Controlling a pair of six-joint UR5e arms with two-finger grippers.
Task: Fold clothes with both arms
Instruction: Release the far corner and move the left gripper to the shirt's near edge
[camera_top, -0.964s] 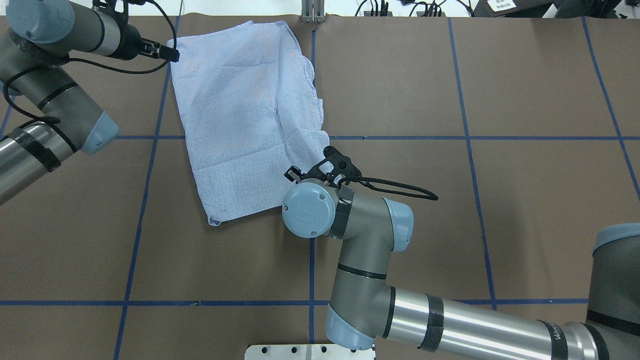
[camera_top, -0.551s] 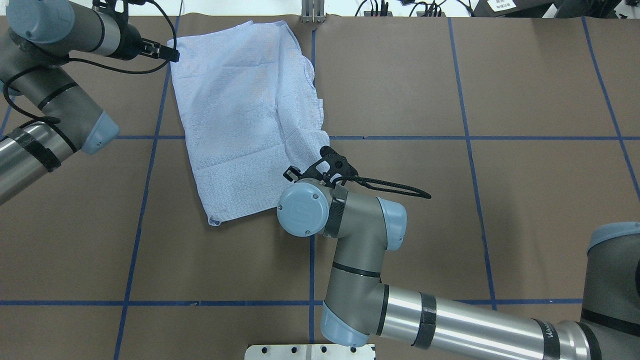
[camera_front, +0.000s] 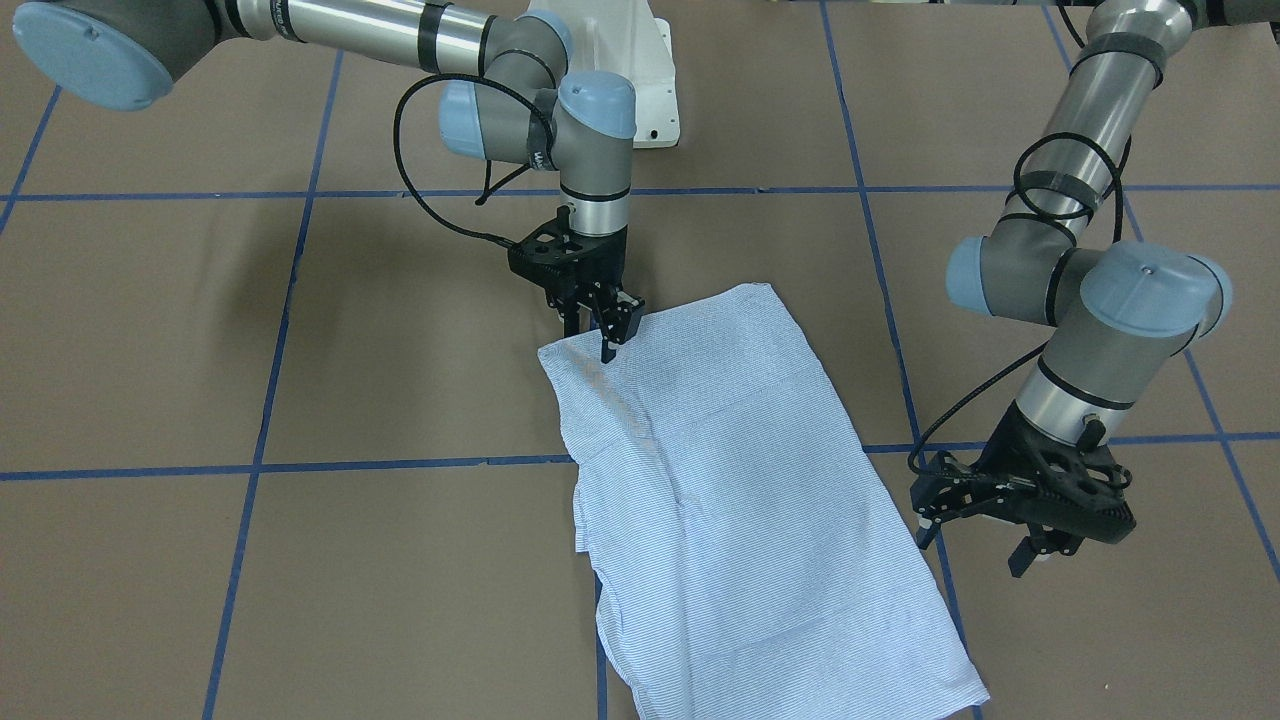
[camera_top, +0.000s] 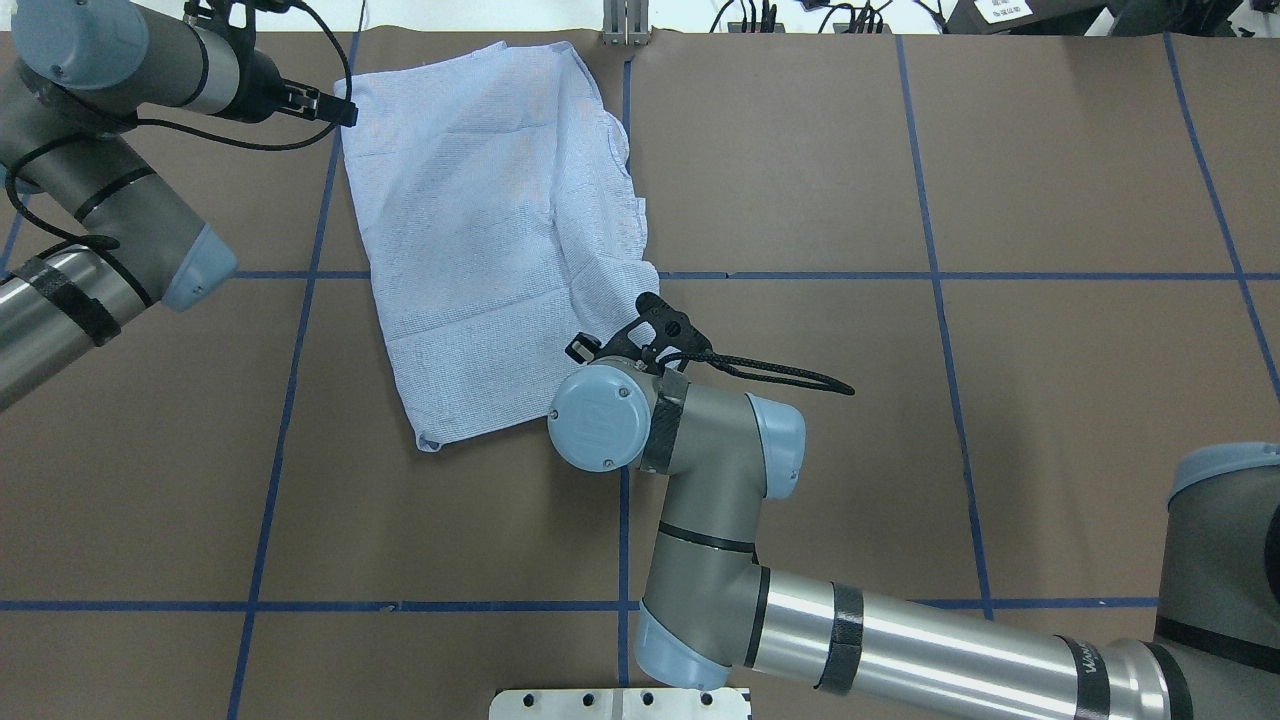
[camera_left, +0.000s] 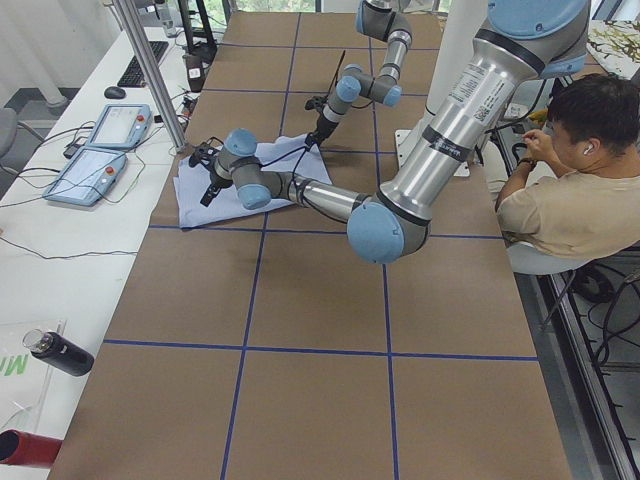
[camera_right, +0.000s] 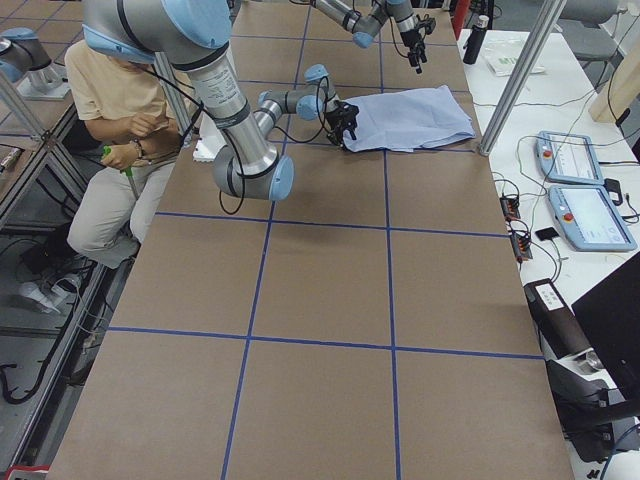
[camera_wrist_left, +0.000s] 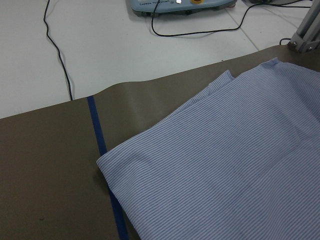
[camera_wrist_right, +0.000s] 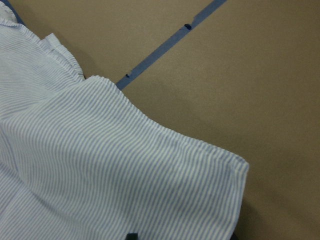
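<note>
Leftward, toward 9 o'clock in the overhead view, my right wrist has crept a little. My right gripper (camera_front: 592, 335) has come with it onto the shirt (camera_front: 740, 500), while my left arm and the cloth lie as they were.

The shirt rests flat on the table (camera_front: 300, 350) as a long, part-folded panel, toward 11 o'clock from the middle seen from overhead. My right gripper stands over its 4 o'clock corner, fingers parted and, as far as I can tell from the tips at the edge of the wrist view, gripping nothing. My left gripper (camera_front: 975, 548) waits spread and empty just beside the 10 o'clock corner.

I judge both corners are lined up for pinching before the next fold.

A metal post (camera_top: 625, 20) stands at 12 o'clock, near the shirt's far edge, so lifting that way looks cramped. My own right wrist overhangs the near hem.
</note>
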